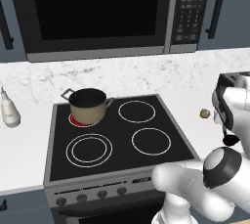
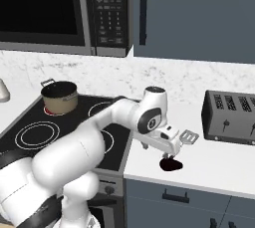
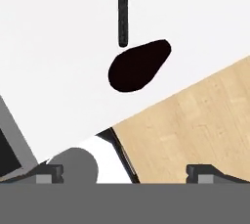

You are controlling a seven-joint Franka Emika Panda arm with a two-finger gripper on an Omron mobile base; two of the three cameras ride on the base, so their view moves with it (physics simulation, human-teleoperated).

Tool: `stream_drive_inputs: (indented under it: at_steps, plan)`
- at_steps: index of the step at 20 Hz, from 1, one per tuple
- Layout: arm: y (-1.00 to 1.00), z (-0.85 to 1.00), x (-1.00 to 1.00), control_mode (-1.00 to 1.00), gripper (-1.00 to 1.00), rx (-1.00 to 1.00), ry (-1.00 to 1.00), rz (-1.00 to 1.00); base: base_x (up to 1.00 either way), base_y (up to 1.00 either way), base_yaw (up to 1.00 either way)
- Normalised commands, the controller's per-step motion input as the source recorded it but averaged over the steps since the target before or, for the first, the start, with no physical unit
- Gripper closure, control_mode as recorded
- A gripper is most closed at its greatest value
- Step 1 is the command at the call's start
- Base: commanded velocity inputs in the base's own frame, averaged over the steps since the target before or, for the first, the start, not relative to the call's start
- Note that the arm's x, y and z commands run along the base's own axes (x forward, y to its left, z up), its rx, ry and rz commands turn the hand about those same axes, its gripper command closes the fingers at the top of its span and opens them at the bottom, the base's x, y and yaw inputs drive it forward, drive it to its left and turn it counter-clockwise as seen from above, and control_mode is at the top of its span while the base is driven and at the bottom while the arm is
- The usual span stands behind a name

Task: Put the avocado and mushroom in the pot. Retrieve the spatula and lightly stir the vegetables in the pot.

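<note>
The avocado [image 3: 139, 66] lay ahead of the released fingers [image 3: 126, 173] on the counter [image 3: 58, 47], its long axis slanting across them.

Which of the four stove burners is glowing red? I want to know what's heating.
The back-left burner, the one under the pot, glows red around the pot's base. The other three rings are plain white.

A home kitchen: a black four-ring stove [image 1: 117, 135] sits mid-frame in a white worktop [image 1: 24, 145], a microwave [image 1: 97, 12] hangs across the top, a toaster [image 2: 230, 117] stands at the right, with grey-blue cabinets [image 2: 194, 18] upper right.
</note>
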Motion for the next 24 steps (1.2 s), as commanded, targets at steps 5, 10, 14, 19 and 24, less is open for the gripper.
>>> stream_drive_inputs:
  at_steps: [5,10,14,19,24]
  plan:
    - [-0.52,-0.35,0.2,-1.0,-1.0,0.05,0.0,-0.17,0.0,0.0,0.0]
    - [-0.18,-0.37,0.27,-1.0,-1.0,0.05,0.0,-0.11,0.0,0.0,0.0]
    - [0.0,-0.36,0.39,-1.0,-1.0,0.05,0.0,-0.08,0.0,0.0,0.0]
    - [-0.05,-0.42,0.22,-1.0,-1.0,0.02,0.0,-0.11,0.0,0.0,0.0]
    - [-0.06,-0.43,0.02,-1.0,-1.0,0.0,0.0,-0.14,0.0,0.0,0.0]
